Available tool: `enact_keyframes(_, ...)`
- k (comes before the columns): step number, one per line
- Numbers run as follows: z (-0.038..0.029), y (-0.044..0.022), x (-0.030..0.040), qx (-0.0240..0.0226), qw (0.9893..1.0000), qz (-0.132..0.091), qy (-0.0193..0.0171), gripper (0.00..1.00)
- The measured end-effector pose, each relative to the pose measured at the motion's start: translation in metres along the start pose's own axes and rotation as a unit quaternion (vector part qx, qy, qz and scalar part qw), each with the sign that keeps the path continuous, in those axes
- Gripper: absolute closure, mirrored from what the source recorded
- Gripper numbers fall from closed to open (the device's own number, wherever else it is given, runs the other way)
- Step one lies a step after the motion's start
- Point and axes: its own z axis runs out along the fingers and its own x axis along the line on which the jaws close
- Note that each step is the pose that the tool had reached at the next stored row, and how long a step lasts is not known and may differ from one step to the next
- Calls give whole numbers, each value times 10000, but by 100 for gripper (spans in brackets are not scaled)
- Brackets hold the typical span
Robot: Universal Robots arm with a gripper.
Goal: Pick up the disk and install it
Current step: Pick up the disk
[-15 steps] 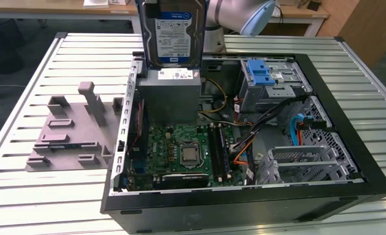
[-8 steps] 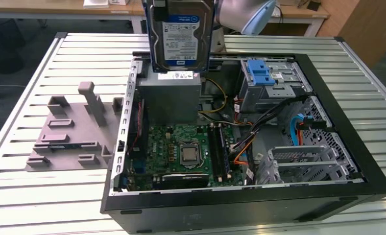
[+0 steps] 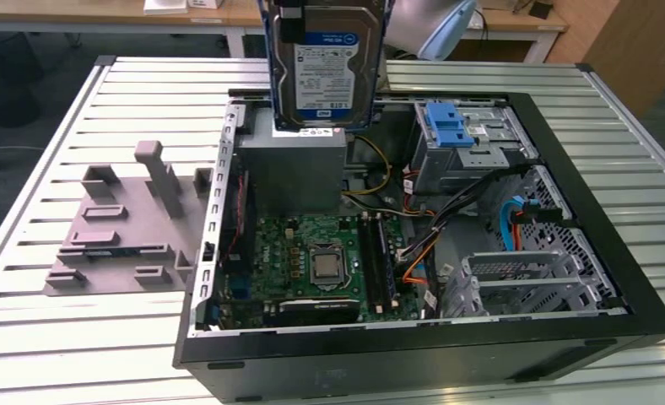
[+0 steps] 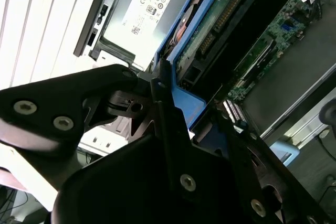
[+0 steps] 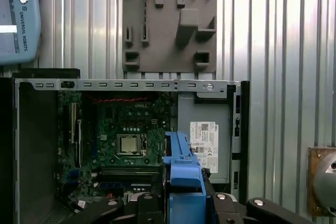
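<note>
Disk [image 3: 323, 67] hangs upright at twelve o'clock in the exterior view, above the open computer case [image 3: 423, 363] (label facing me); my gripper [image 5: 185, 205] is clamped on its blue rails.

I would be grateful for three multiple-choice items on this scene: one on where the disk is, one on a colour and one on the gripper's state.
1. Where is the disk?
A. Upright above the open computer case
B. On a shelf
C. In a cardboard box

2. What colour are the disk's rails?
A. Red
B. Yellow
C. Blue

3. What is the gripper doing?
A. Hanging open
B. Clamping the disk
C. Holding a screwdriver

Answers:
1 A: the exterior view shows it hanging over the case.
2 C: both wrist views show blue plastic along its edges.
3 B: it grips the rail from both sides in both wrist views.
</note>
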Motion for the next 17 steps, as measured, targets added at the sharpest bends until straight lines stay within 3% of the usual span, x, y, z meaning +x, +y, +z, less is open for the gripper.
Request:
enact_keyframes(7, 11, -85, 61, -1, 10000, 1, 2, 64)
enact_keyframes(17, 19, -109, 185, 0, 10000, 28, 18, 64)
